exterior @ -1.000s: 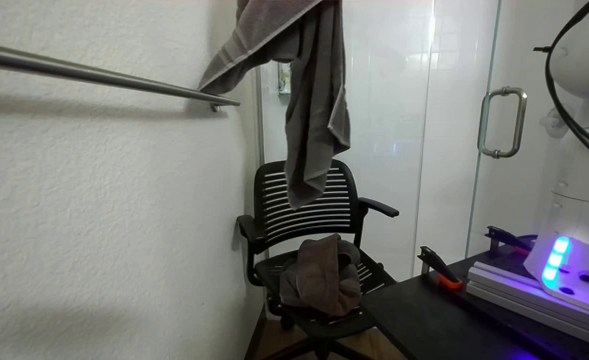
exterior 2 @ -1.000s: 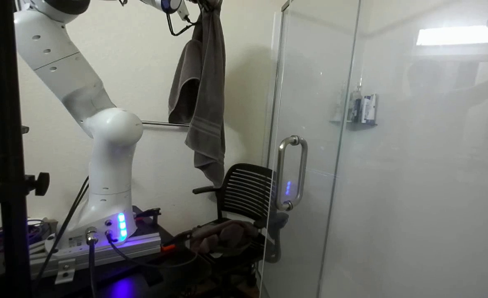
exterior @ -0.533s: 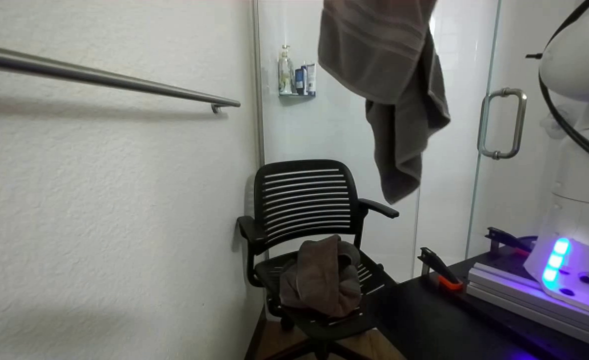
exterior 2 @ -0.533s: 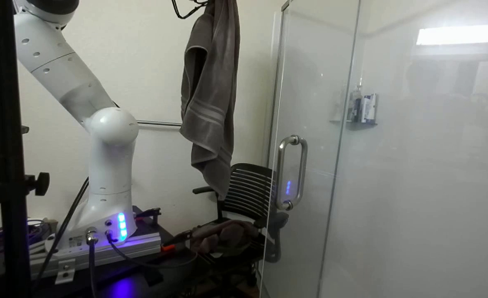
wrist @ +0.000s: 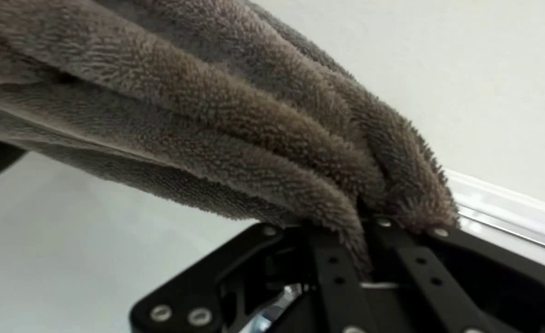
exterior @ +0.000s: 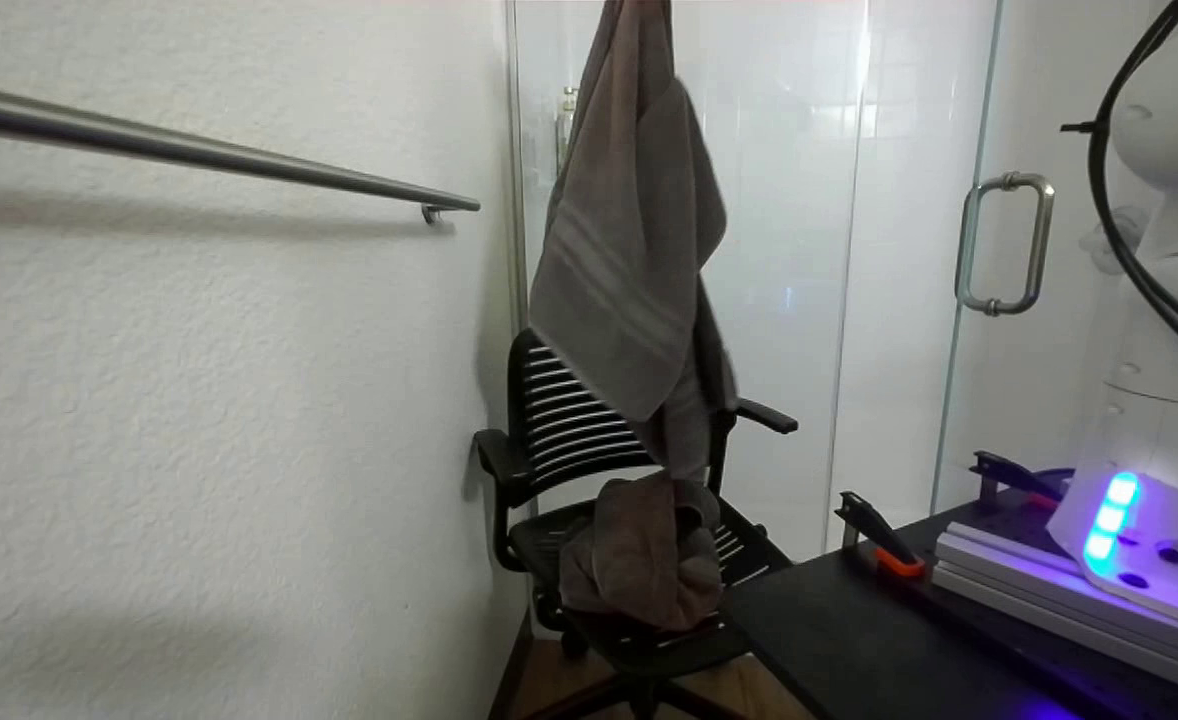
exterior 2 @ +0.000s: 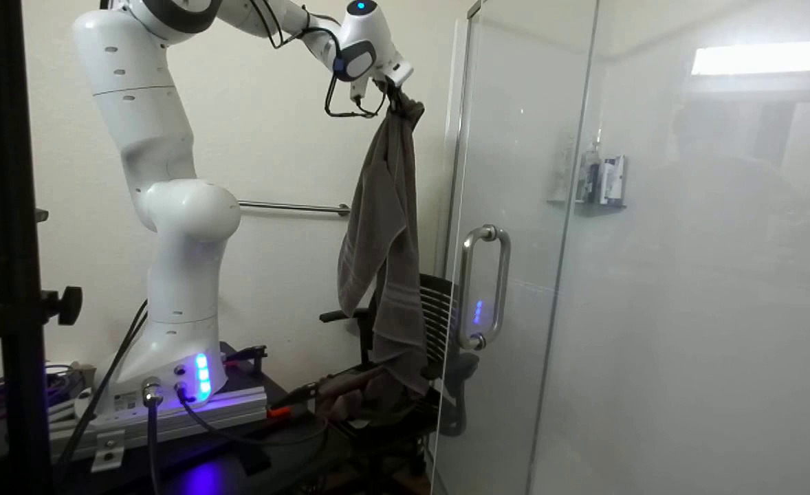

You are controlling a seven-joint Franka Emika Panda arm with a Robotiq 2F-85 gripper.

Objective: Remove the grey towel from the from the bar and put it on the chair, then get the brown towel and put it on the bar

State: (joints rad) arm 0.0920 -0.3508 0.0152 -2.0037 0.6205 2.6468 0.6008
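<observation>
Pincer (wrist: 353, 233) clamped on a bunched part of the grey towel (exterior 2: 384, 240), which hangs from it in long folds, off the bar (exterior: 214, 154) and, in both exterior views, in front of the back of the black chair (exterior: 574, 430). On the seat the brown towel (exterior: 639, 550) lies in a heap; whether the grey towel's lowest corner touches it is hard to tell. Likeliest trouble: letting go straight above would bury the brown towel, making it awkward to pick out for the bar. Because only that gathered part is held, the thick terry could also slip loose early, or swing and brush the glass door (exterior 2: 529, 192). Let down off-centre, its own weight may drag it over an armrest (exterior: 769, 415) to the floor (exterior: 739, 690), or onto the table (exterior: 839, 640) next to the chair. As for writing, no brand or word is legible anywhere: the bottles (exterior 2: 589, 175) seen through the glass door are too small and blurred for any label to be read.
</observation>
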